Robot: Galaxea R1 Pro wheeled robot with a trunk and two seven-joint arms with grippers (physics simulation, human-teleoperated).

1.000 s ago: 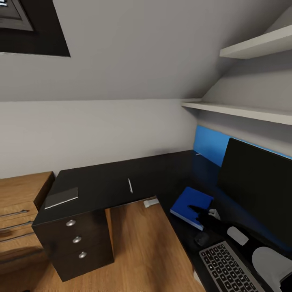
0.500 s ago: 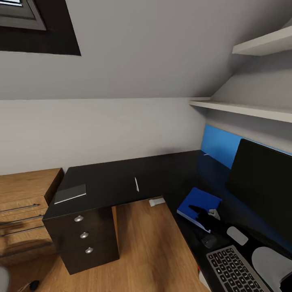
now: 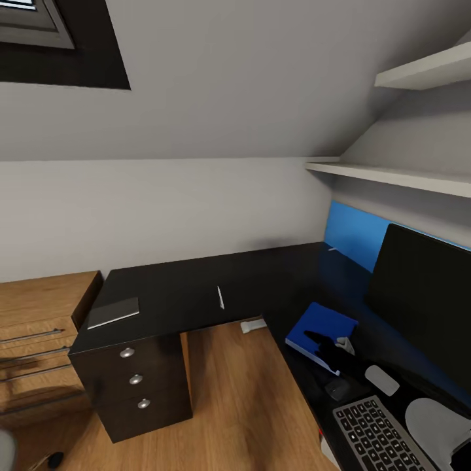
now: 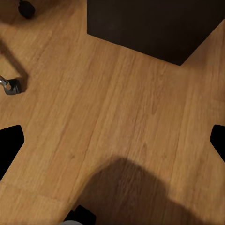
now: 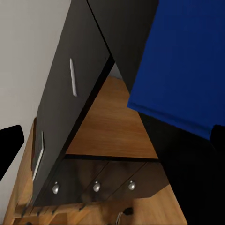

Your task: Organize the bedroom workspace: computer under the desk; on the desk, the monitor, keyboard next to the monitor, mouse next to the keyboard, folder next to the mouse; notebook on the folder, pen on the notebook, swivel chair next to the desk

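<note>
Attic bedroom: sloped grey-white walls, dark-framed skylight [image 3: 46, 39], light wood floor [image 3: 242, 405].

Desk [image 3: 183, 288]: L-shaped, black top, blue back panel [image 3: 353, 235] along one leg.

Right gripper [image 3: 325, 347]: low over the near corner of the folder [image 3: 322, 324]. Fingers [image 5: 9, 145] spread wide, gripping nothing. In the right wrist view, blue cover just ahead of the fingertips and close beside one of them, not between the two. Judged: folder already flat on the desk, nothing left to hold.

Just behind those fingers, toward the robot: mouse [image 3: 338, 388], then keyboard [image 3: 376, 435]. Monitor [image 3: 425, 307] upright to one side of all three. Matching the required row, folder next to mouse.

Well ahead of the right fingers, on the other leg of the desk: pen [image 3: 220, 297]. Farther ahead, at the end above the drawers [image 3: 135, 379]: notebook [image 3: 113, 313]. Both flat, apart from each other, well apart from the folder. Judged: not yet stacked; notebook to go first, pen last as topmost item.

Left gripper [image 4: 112, 145]: fingers wide, empty, pointed down at bare floor, wheeled caster [image 4: 11, 86] off beyond one fingertip. Probably held low to stay out of the working arm's way.

Next, as a judgement: move toward the drawer end before reaching. Expect a thin notebook lying flush on the top; plan an edge grip.
</note>
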